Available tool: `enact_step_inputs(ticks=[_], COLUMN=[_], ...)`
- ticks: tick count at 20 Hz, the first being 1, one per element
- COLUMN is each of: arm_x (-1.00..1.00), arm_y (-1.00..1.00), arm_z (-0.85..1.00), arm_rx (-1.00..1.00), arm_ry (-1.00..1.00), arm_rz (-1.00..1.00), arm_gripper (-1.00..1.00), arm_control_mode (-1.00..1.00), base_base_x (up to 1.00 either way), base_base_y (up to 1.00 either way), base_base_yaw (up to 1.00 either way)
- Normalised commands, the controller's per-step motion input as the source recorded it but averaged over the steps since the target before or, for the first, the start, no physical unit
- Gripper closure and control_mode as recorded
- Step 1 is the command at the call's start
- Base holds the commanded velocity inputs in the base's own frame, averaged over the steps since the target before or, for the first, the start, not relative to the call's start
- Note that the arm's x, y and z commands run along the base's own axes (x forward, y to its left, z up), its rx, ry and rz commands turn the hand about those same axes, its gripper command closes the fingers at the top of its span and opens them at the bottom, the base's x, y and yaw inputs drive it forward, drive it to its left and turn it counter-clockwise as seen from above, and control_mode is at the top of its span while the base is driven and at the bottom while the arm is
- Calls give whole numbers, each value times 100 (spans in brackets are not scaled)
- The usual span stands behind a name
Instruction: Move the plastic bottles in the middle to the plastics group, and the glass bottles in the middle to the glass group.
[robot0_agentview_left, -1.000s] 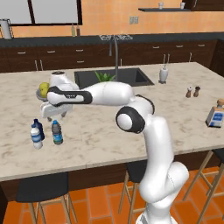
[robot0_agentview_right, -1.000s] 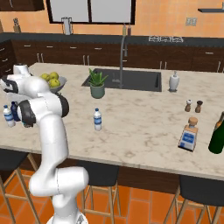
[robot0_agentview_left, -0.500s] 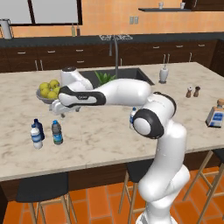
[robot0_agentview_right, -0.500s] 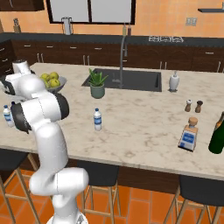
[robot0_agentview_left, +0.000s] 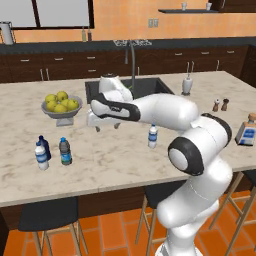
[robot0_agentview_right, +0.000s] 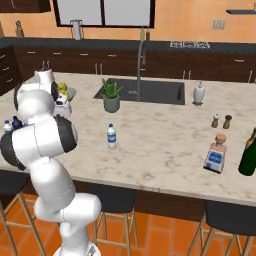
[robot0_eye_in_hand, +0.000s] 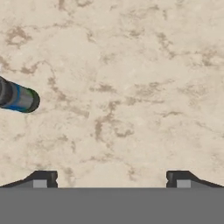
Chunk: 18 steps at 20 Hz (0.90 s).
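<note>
The gripper (robot0_agentview_left: 106, 126) hangs empty, jaws wide, above the worktop (robot0_agentview_left: 125, 155). Centre it over the pale bottle's (robot0_agentview_left: 153, 136) cap before descending; grip below the cap.

Glossy white rounded arm (robot0_agentview_left: 165, 112) with dark joints.

Pale bottle (robot0_agentview_left: 153, 136) upright mid-counter
</note>
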Motion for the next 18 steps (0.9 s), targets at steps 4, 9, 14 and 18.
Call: enact_step_inputs(ticks=[4,9,14,18], arm_x=[-25,-26,-22,-1], arm_y=[-97,-94,-85,-82], arm_z=[29,24,12,-6], arm_rx=[0,0,0,-1], arm_ry=[16,18,12,-2], arm_rz=[-28,-29,-30,-12], arm_gripper=[-100,-100,-100,-100], arm_control_mode=[-100,-100,-100,-100], base_base_x=[0,0,0,0], base_base_y=[0,0,0,0], base_base_yaw=[0,0,0,0])
